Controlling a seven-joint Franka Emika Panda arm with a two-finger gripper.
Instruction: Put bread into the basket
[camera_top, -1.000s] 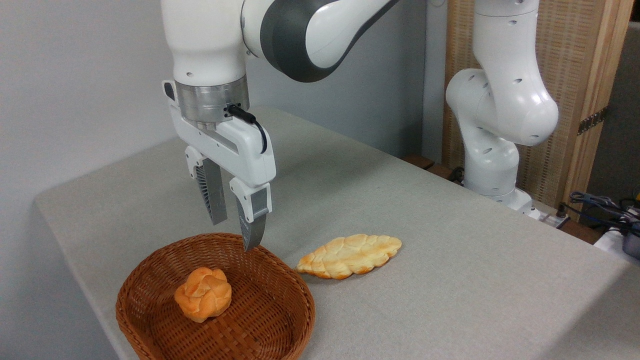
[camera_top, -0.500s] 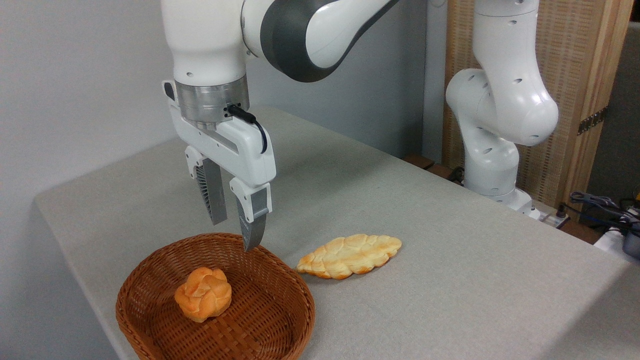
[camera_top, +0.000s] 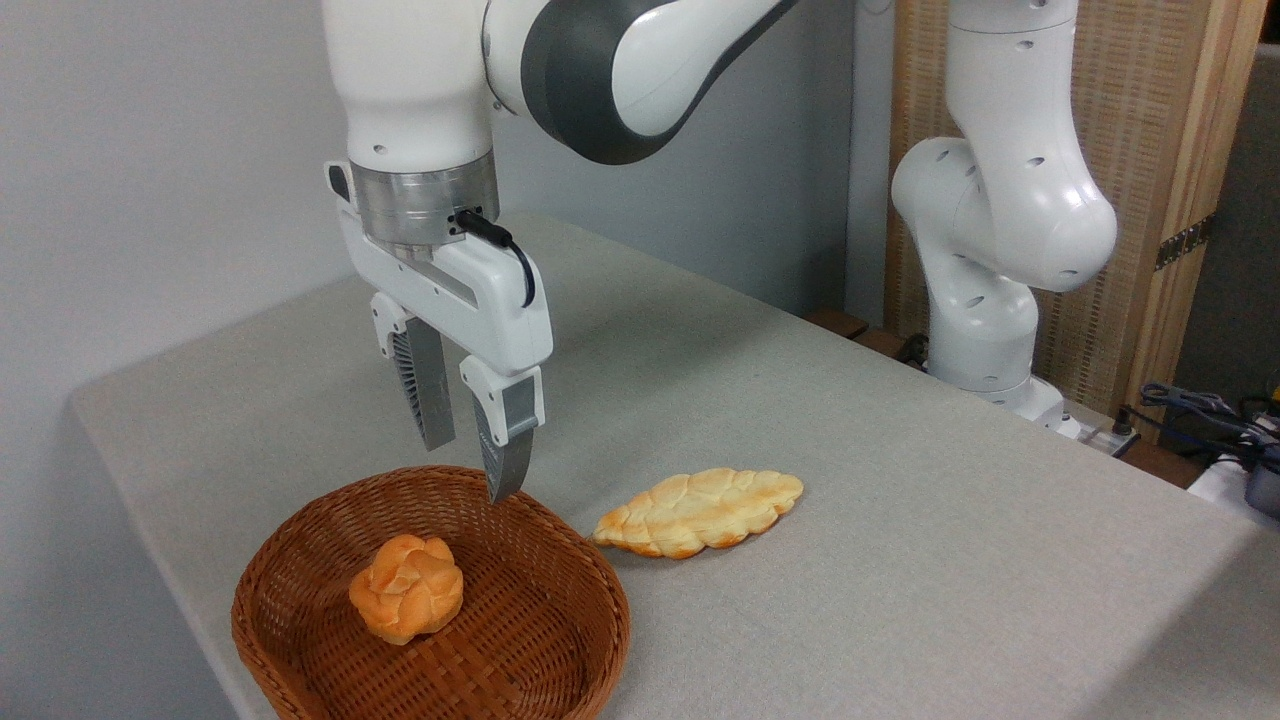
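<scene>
The gripper hung above the far rim of the basket, its two fingers pointing down, parted fully and holding nothing. The bread lay flat on the table, off to the gripper's right and lower, just beside the basket's rim with its near tip close to the cane; whether the two touched could not be told. Below the gripper and slightly toward the camera, a small knotted bun sat inside the basket. The bread looked light and fairly stiff, with a bumpy braided top that should give the fingers some purchase, though a real loaf would crush under a hard squeeze. It was long and thin, so a hold across its narrow width near the middle seemed best; gripped at one tapering end it would likely tip or slip. The fingers were already parted wide enough to span it.
</scene>
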